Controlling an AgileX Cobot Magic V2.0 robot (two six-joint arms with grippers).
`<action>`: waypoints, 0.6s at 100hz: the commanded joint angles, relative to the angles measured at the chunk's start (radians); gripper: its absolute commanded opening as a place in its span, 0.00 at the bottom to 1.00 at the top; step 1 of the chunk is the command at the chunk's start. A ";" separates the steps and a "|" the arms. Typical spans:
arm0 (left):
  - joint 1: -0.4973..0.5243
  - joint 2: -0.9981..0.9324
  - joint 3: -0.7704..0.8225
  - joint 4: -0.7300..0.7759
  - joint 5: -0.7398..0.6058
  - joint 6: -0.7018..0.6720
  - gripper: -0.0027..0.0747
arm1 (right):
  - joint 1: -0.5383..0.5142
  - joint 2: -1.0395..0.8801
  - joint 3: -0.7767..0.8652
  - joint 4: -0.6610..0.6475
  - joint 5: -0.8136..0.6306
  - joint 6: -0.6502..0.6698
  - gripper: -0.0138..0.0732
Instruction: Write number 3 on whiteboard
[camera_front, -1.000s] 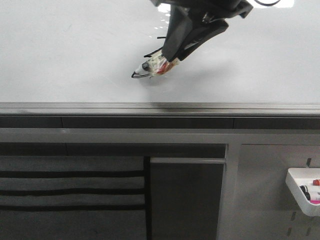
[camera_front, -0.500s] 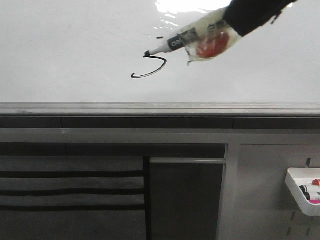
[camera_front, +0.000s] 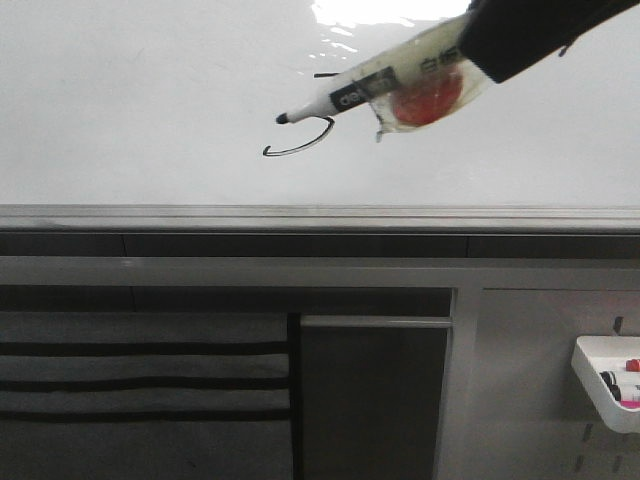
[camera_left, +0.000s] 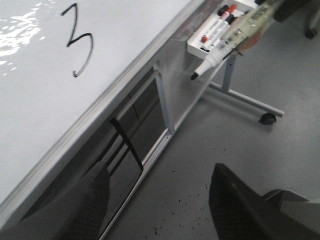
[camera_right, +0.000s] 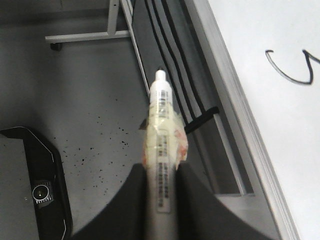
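Nearest in the front view, we note grey slotted panels (camera_front: 140, 380) across the lower half of the frame and a small white tray (camera_front: 608, 380) of markers at lower right. Above them runs the grey metal edge rail, then the whiteboard (camera_front: 120, 110), glossy, with bright glare at top centre. In the left wrist view a speckled grey floor and a wheeled stand leg (camera_left: 250, 102) lie below the board.

We find the right gripper (camera_right: 161, 192) clenched on a taped marker (camera_front: 385, 85), which enters from the upper right of the front view, tip pointing left. The tip sits just above the curved bottom tail of the number 3 (camera_left: 79, 40); contact with the board cannot be determined. The marker hides the digit's upper part there, while the left wrist view shows it whole.

The left gripper (camera_left: 157, 200) stands parted, holding nothing.
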 joint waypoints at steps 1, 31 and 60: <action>-0.042 0.048 -0.029 -0.067 -0.056 0.112 0.56 | 0.035 -0.008 -0.024 0.007 -0.085 -0.037 0.15; -0.212 0.262 -0.144 -0.067 -0.087 0.205 0.56 | 0.100 -0.007 -0.024 0.007 -0.115 -0.089 0.15; -0.260 0.378 -0.224 -0.054 -0.116 0.256 0.56 | 0.100 -0.007 -0.024 0.007 -0.112 -0.089 0.15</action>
